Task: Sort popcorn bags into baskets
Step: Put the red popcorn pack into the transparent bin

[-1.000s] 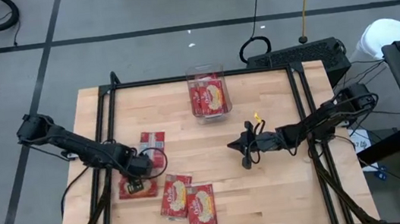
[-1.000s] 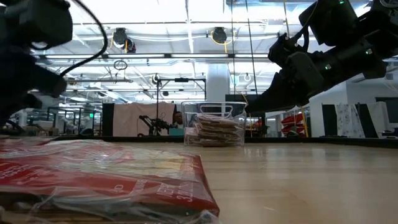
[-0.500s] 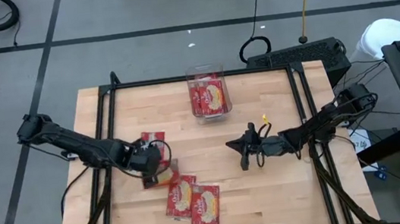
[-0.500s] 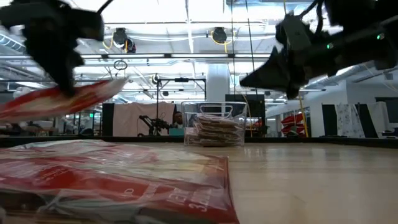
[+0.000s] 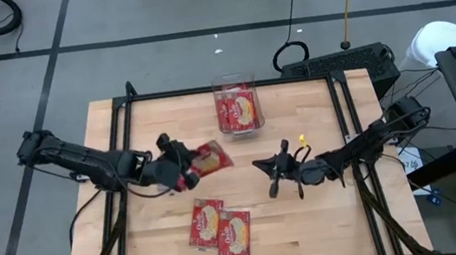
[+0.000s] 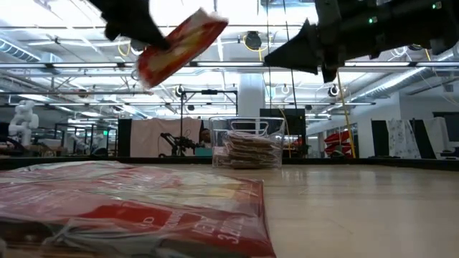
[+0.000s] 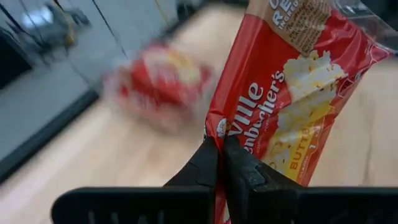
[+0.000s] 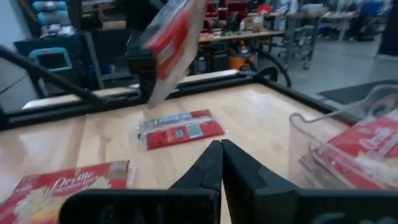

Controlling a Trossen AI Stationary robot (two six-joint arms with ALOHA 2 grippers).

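Left gripper [image 5: 183, 173] jaws pinched on a popcorn bag's [image 5: 210, 157] edge, lifted clear for carry toward the basket [image 5: 237, 107]; right gripper [image 5: 272, 171] closed, empty, rising below-right of it.

A wooden table [image 5: 328, 228] with a black metal frame [image 5: 122, 114] is set on a grey floor [image 5: 158, 58] crossed by dark lines [image 5: 53, 49]. Cables [image 5: 293, 6] are trailed over the floor beyond the far edge, and a black keyboard [image 5: 338, 63] is laid by the far right corner. In the low view, a large hall is seen behind the table, lit by rows of ceiling lights [image 6: 186, 44], with a white pillar [image 6: 251, 93] and dark screens [image 6: 154, 137] at the far side.
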